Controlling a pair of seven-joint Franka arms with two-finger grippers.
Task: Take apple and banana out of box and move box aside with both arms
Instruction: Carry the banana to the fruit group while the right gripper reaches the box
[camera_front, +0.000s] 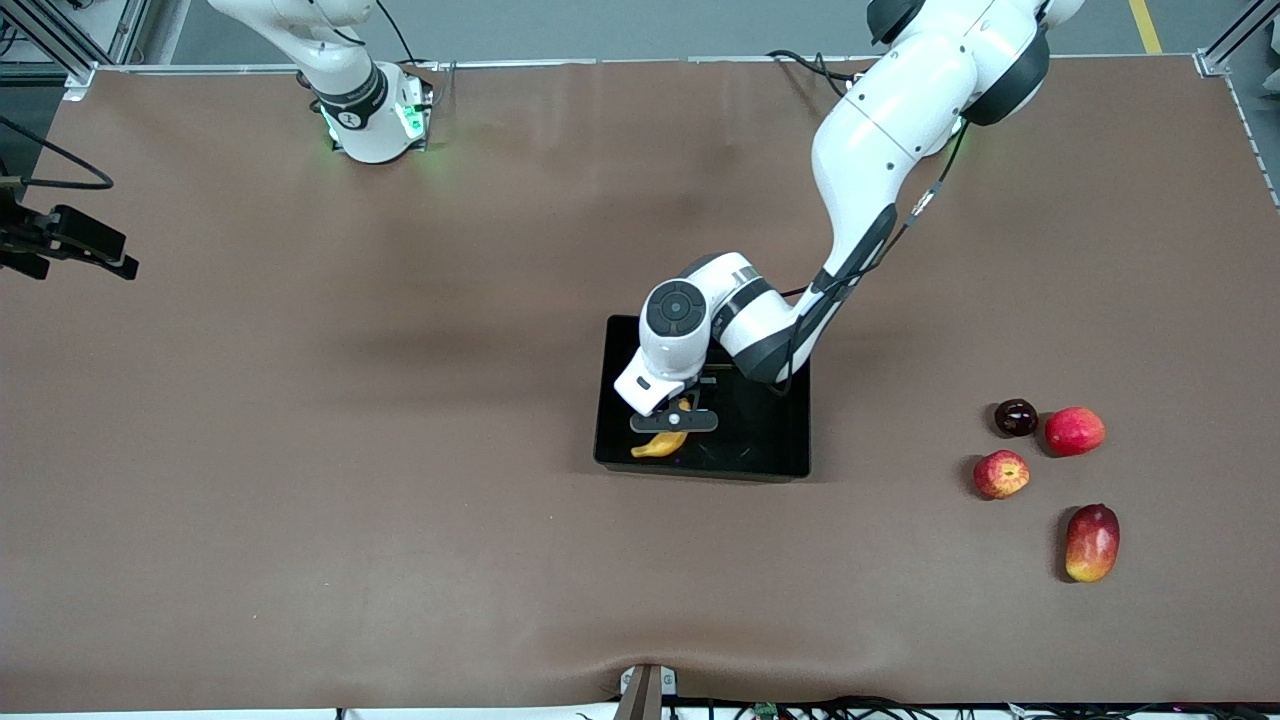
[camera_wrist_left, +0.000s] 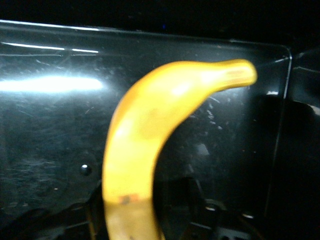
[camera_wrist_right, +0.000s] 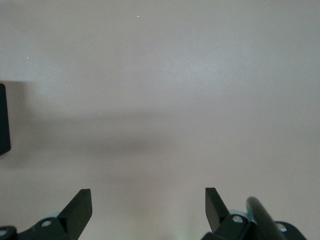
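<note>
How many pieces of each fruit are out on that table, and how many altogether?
Banana: 1, in the black tray
Apples: 2, streaked and plain red
Mango: 1
Dark round fruit: 1
Total: 5

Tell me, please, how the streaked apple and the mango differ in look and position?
The streaked apple is small and round; the mango is larger and oval. The apple lies farther from the front camera, beside the plain red apple; the mango lies nearer, apart from the others. Both are red and yellow and rest on the table outside the box.
</note>
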